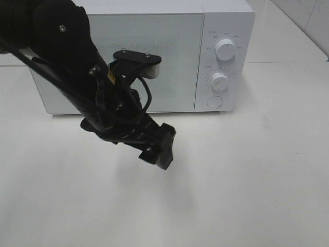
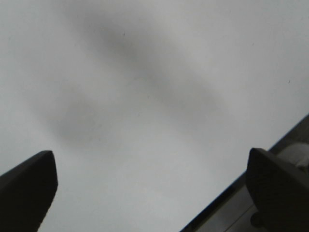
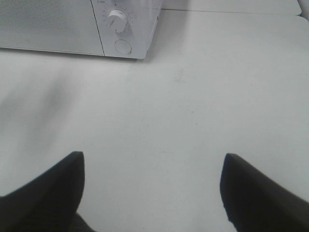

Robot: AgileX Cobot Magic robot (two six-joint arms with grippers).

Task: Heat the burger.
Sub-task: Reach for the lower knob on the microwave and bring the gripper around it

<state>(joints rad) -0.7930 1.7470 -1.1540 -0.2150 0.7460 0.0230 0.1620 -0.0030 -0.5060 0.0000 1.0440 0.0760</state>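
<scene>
Burger out of sight; both grippers empty before the shut microwave

The boxy white microwave (image 1: 144, 56), one, has two white knobs and a closed door. The left gripper (image 1: 160, 150) hangs just in front of it, jaws apart. The right gripper (image 3: 153, 162), also spread, sits farther back. No burger shows, so its direction cannot be told; the left arm is likely nearer the door.

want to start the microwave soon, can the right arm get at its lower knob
Probably yes: only bare table lies between the open right claw and the lower knob.
</scene>
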